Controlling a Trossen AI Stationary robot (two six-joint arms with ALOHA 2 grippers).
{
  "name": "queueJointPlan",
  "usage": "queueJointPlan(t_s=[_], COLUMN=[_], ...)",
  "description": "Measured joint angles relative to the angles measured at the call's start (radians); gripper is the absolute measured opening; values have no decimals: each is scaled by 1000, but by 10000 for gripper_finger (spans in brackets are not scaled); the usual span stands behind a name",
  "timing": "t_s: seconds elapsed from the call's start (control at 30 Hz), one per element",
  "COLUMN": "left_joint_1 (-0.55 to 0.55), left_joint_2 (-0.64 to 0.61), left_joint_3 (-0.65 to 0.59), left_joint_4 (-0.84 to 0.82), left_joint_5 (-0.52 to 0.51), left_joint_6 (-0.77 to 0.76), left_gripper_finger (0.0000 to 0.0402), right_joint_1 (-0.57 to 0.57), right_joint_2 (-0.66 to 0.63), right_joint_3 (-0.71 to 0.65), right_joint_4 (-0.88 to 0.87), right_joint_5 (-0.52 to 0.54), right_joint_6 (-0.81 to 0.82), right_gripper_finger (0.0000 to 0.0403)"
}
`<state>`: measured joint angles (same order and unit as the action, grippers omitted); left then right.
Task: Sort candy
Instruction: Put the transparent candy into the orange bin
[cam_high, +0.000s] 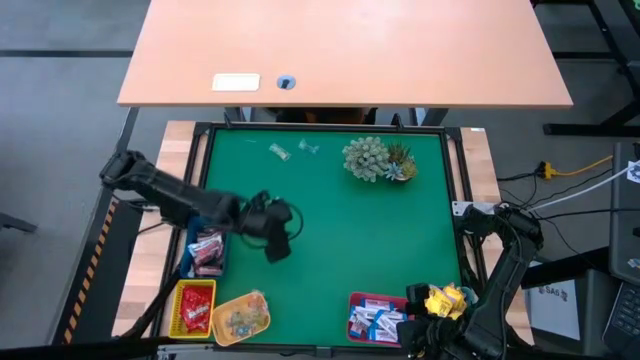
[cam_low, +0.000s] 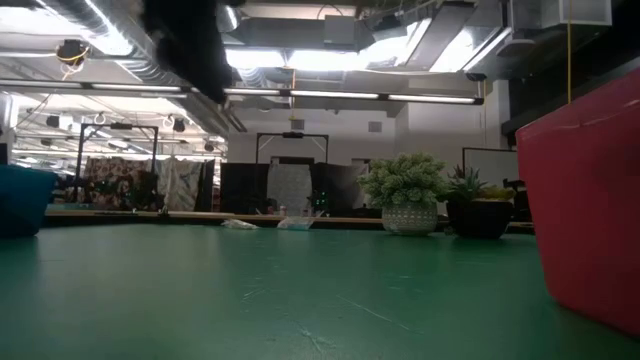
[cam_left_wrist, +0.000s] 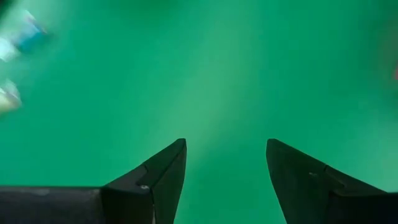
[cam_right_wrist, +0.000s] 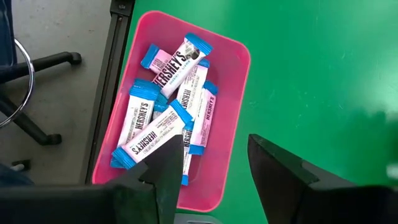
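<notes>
Two clear-wrapped candies lie on the green mat near its far edge; the low view shows them too. My left gripper hangs open over bare mat left of centre, holding nothing. My right gripper is open at the near right corner, above the right wall of the pink tray. That tray holds several blue-and-white candies. Yellow candies are heaped just right of it.
Along the mat's near left side stand a blue tray with red-and-white candies, a red tray with red ones and a yellow tray with clear ones. A spiky green plant sits at the far right. The middle of the mat is bare.
</notes>
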<state>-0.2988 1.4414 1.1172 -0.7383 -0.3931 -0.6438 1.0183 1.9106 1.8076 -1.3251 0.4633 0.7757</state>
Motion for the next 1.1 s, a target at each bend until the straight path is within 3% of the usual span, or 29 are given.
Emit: queueJointPlan(t_s=[0.47, 0.67, 0.9, 1.1], left_joint_1=[455, 602, 738, 797], left_joint_2=[0, 0, 55, 162], left_joint_3=[0, 0, 0, 0], left_joint_4=[-1, -2, 3, 66], left_joint_5=[46, 50, 128, 127], left_joint_6=[735, 838, 861, 1070], left_gripper_finger=[208, 208, 208, 208], right_joint_1=[0, -6, -42, -59], right_joint_2=[0, 0, 0, 0], right_joint_3=[0, 0, 0, 0], right_joint_4=[0, 0, -2, 0], right_joint_5=[0, 0, -2, -4], right_joint_6=[0, 0, -2, -1], right_gripper_finger=[179, 179, 179, 179])
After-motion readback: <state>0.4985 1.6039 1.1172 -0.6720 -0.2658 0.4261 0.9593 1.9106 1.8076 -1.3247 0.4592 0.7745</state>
